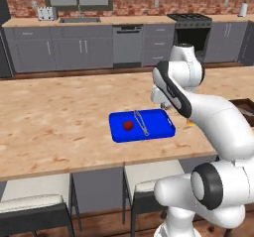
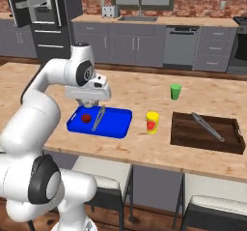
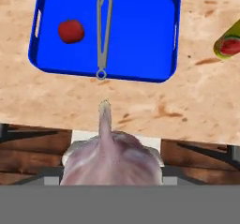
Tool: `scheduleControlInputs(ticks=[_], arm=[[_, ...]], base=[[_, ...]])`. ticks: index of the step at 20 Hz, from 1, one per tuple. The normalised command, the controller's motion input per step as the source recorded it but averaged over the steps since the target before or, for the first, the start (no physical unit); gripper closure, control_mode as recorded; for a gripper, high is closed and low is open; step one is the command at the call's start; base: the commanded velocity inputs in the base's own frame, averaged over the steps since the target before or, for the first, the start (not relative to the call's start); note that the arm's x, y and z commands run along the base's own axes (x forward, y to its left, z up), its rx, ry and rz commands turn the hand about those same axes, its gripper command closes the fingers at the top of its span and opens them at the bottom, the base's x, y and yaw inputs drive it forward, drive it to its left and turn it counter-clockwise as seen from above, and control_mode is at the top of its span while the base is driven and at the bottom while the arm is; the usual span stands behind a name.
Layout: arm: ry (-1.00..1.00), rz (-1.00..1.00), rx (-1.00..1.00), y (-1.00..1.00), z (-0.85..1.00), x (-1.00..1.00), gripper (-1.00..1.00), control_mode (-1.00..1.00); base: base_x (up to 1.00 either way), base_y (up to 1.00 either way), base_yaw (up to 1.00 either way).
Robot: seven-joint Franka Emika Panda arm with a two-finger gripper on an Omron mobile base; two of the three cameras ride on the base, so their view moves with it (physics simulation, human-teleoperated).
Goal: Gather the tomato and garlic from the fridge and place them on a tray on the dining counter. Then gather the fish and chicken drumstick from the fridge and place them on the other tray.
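Pale garlic (image 3: 110, 155) sits clamped in my gripper (image 2: 89, 102), jaws part open around its bulb. Just beyond it: blue tray (image 3: 140, 49) on the wooden counter (image 3: 197, 110), holding a tomato (image 3: 71, 31) and metal tongs (image 3: 103, 28). Off to one side, a yellow cup (image 2: 152, 122).

- The pale, papery garlic bulb (image 3: 110, 160) is cut off below by the hand view's bottom band; it covers the finger tips gripping it.
- In the left base view the white arm covers most of the dark wooden tray (image 1: 245, 105), which the right edge also crops.
- The grey stools (image 2: 103, 177) run off the bottom edge.
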Motion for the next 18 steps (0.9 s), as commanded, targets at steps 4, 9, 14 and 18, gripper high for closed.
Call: scheduleControlInputs(ticks=[4, 9, 14, 18], arm=[[0.05, -0.02, 0.00, -0.09, -0.79, 0.76, 1.00, -1.00], [0.00, -0.03, 0.00, 0.00, -0.97, 0.64, 1.00, -1.00], [0.00, -0.01, 0.00, -0.04, -0.62, 0.82, 1.00, -1.00], [0.00, -0.01, 0.00, -0.16, -0.47, 0.81, 1.00, -1.00]], base=[[0.00, 0.00, 0.00], [0.00, 0.00, 0.00], [0.00, 0.00, 0.00], [0.00, 0.00, 0.00]])
